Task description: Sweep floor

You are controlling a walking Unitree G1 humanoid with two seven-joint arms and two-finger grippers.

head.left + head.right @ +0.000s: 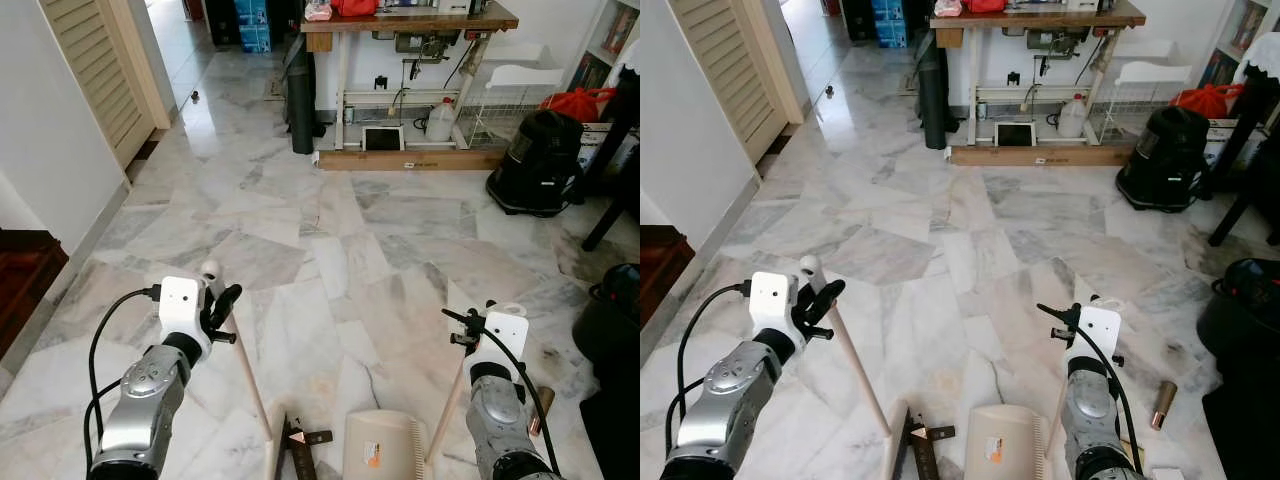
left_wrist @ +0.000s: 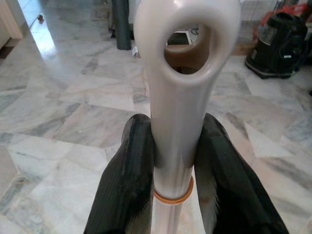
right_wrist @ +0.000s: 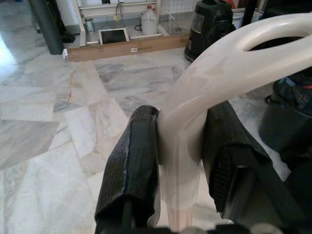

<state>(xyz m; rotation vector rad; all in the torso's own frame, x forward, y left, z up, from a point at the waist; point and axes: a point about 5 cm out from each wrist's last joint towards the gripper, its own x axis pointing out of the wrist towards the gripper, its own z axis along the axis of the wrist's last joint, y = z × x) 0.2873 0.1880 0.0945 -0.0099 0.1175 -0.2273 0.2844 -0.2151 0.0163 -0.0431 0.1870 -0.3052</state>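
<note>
A marble floor [image 1: 330, 250] is seen from above, with both silver arms raised in the foreground. The left gripper [image 2: 173, 161] is pressed together on the top of a cream broom handle [image 2: 180, 97], just below the round hanging hole at its end; an orange ring is seen on the shaft between the two black fingers [image 2: 129, 185]. In the head views the left gripper [image 1: 222, 305] is held at the lower left, and the broom handle [image 1: 248, 375] slants down from it towards the bottom middle of the floor, where the broom head is cut off by the frame edge.

The right gripper [image 3: 180, 161] is pinched on the curved cream dustpan handle [image 3: 219, 68], whose looped end rises past the fingers. In the head views the right gripper [image 1: 470, 328] is held at the lower right, and the thin pole of the dustpan handle [image 1: 448, 408] runs down to the cream dustpan [image 1: 385, 445], which rests on the floor near the bottom edge, between the two arms. A small dark piece of debris [image 1: 305, 438] lies just beside the dustpan on its left.

Further off, a wooden table [image 1: 410, 25] stands against the far wall, a black vacuum cleaner [image 1: 540, 160] is parked to the right, and a louvred door [image 1: 100, 70] is seen on the left.
</note>
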